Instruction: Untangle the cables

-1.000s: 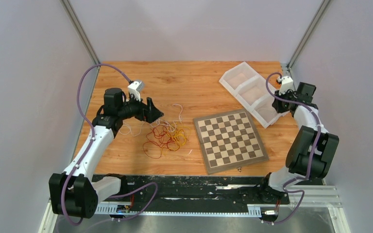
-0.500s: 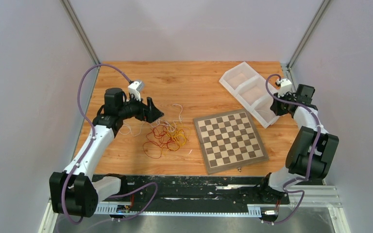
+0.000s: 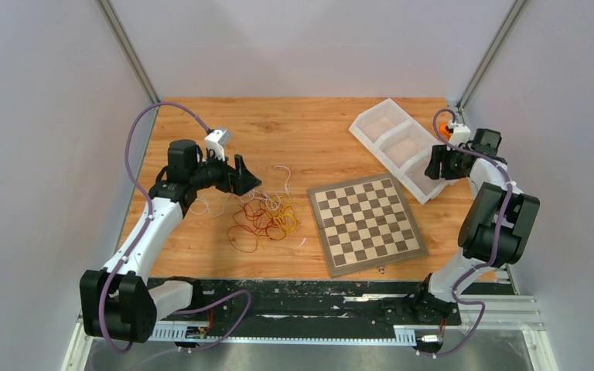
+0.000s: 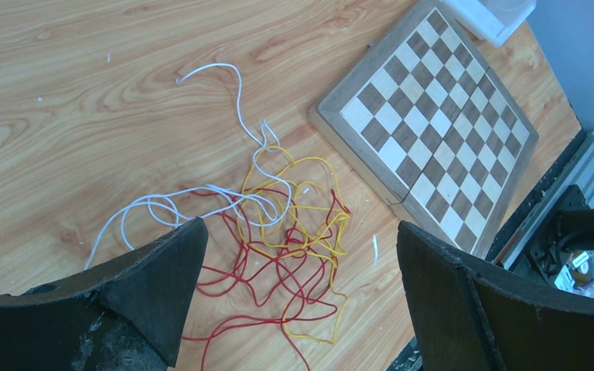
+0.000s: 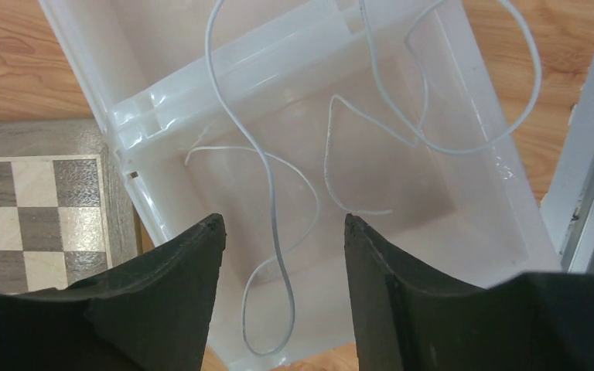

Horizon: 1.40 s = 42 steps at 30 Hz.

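One white cable [image 5: 272, 209] lies loose in the far-right tray [image 5: 464, 116], right fingers [image 5: 162, 309] released above it; red, yellow and white cables [image 4: 286, 247] lie knotted on the desk [image 4: 85, 93] under wide-spread left fingers [image 4: 147, 294]; most untangling seemingly left.

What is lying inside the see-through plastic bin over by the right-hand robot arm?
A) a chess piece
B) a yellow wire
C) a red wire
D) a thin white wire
D: the right wrist view looks straight down into the clear bin, and a thin white wire loops across its floor. Nothing red or yellow and no chess piece shows there.
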### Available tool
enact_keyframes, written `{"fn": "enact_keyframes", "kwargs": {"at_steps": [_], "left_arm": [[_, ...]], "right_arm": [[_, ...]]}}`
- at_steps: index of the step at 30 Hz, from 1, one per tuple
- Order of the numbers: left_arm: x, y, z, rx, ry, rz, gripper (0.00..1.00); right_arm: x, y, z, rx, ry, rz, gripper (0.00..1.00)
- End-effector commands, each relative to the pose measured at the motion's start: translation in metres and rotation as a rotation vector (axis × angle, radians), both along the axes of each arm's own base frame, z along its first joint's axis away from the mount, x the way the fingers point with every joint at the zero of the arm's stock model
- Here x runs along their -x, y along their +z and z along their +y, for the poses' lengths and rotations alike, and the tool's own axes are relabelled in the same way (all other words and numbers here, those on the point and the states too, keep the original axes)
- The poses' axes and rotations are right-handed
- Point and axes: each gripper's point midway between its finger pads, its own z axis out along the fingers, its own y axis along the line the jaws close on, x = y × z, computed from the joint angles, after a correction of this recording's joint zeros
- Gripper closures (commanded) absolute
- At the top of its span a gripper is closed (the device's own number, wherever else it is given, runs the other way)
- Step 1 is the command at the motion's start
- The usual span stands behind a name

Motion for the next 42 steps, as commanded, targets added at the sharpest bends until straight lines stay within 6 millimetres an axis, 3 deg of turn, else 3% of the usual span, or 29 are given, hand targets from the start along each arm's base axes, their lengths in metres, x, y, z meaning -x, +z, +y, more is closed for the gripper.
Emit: {"fn": "enact_keyframes", "kwargs": {"at_steps": [1, 6, 10, 15, 31, 42], "left_arm": [[-0.007, 0.019, -0.001, 0.006, -0.004, -0.057, 0.00], [-0.009, 0.018, -0.002, 0.012, -0.004, -0.050, 0.00], [-0.011, 0.017, -0.002, 0.012, -0.003, -0.047, 0.00], [-0.014, 0.018, -0.002, 0.012, 0.006, -0.044, 0.00], [-0.022, 0.019, 0.000, 0.009, 0.034, -0.034, 0.00], [-0.025, 0.017, 0.001, 0.006, 0.043, -0.022, 0.00]], "right_arm": [[-0.014, 0.063, 0.001, -0.006, 0.038, -0.144, 0.42], [-0.036, 0.092, 0.002, -0.015, 0.077, -0.215, 0.43], [-0.056, 0.088, -0.003, -0.026, 0.058, -0.195, 0.45], [-0.077, 0.092, 0.009, -0.079, 0.029, -0.184, 0.48], [-0.094, 0.042, 0.018, -0.143, -0.153, -0.010, 0.52], [-0.101, 0.027, 0.032, -0.220, -0.136, 0.026, 0.57]]}}
